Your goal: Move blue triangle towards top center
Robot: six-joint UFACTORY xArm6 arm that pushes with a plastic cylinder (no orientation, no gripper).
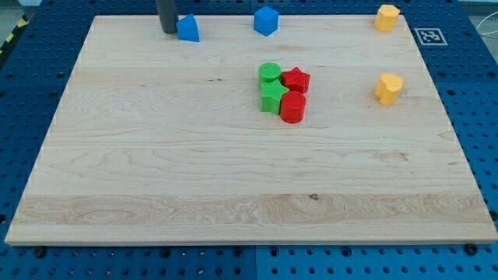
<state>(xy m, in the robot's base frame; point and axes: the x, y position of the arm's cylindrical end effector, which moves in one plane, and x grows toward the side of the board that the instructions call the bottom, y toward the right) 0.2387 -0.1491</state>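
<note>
blue triangle [187,29], my tip [169,31] touching, rod cropped

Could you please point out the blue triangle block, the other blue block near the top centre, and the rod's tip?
Blue triangle block [187,29]: camera view, middle of its front face.
Blue cube-like block [266,21]: camera view, centre of its body.
My tip [169,30]: camera view, the dark rod's lower end, touching or nearly touching the triangle's left side.

two blue blocks [187,29] [266,20], two green blocks [270,74] [271,98], two red blocks [296,79] [292,108], two yellow blocks [387,17] [389,89]
</note>
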